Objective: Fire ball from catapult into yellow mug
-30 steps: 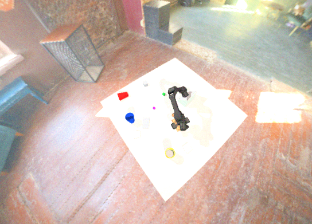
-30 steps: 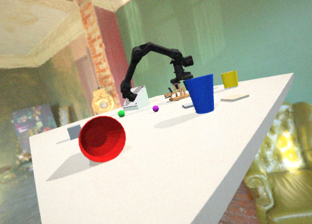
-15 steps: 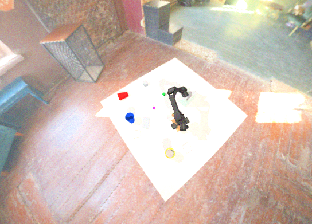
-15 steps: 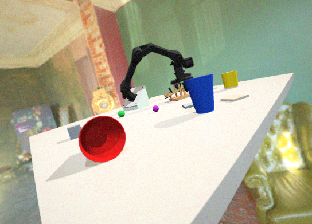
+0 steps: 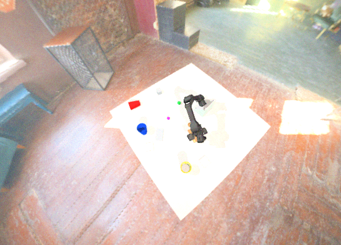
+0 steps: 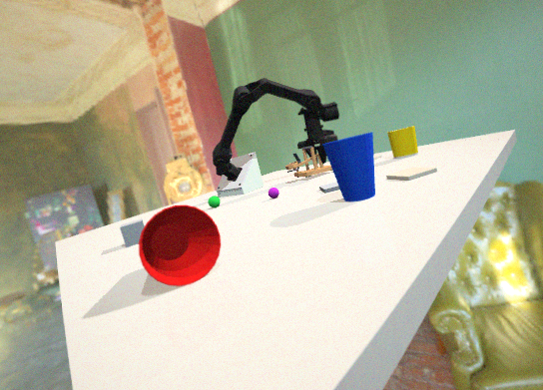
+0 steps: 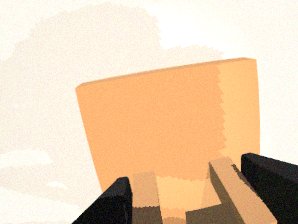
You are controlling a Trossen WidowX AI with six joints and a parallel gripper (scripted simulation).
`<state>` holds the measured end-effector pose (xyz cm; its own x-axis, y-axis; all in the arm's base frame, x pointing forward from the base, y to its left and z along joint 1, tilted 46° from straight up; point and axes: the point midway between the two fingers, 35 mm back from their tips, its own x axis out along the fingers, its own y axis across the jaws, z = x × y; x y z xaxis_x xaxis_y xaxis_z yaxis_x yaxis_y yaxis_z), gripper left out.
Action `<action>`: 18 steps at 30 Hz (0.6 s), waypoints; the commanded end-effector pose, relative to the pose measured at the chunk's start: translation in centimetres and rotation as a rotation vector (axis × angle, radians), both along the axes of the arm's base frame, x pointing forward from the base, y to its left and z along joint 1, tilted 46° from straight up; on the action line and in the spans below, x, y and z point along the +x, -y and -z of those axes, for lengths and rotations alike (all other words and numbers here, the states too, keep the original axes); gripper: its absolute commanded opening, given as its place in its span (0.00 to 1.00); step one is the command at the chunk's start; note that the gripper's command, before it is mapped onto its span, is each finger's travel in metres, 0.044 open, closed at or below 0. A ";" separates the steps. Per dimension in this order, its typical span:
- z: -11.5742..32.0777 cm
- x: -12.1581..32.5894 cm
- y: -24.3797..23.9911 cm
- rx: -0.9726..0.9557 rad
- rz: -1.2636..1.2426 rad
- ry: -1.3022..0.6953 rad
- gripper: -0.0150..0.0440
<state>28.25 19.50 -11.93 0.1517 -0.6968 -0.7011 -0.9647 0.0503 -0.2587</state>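
The wooden catapult (image 5: 190,131) (image 6: 314,173) (image 7: 165,125) stands on the table beneath the arm; the wrist view shows its flat orange base and upright rails. My gripper (image 6: 321,155) (image 7: 185,169) points down and is shut on the catapult's rails, one black finger on each outer side. The yellow mug (image 5: 185,172) (image 6: 402,142) stands upright, apart from the catapult. A green ball (image 5: 178,103) (image 6: 214,201) and a purple ball (image 5: 168,118) (image 6: 273,193) lie on the table, away from the gripper. The catapult's cup is not clearly visible.
On the white table (image 5: 182,202) (image 6: 299,302), a blue cup (image 5: 141,129) (image 6: 351,169) stands and a red cup (image 5: 134,104) (image 6: 200,269) lies on its side. A grey block (image 5: 158,91) (image 6: 132,233), a flat slab (image 5: 159,135) and a pale wedge (image 6: 250,177) are also there.
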 end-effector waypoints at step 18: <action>-2.4 -0.2 -3.0 0.093 0.279 0.308 0.25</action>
<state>27.73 22.13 -9.88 0.1715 -0.6841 -0.7089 -0.8474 0.2646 -0.4603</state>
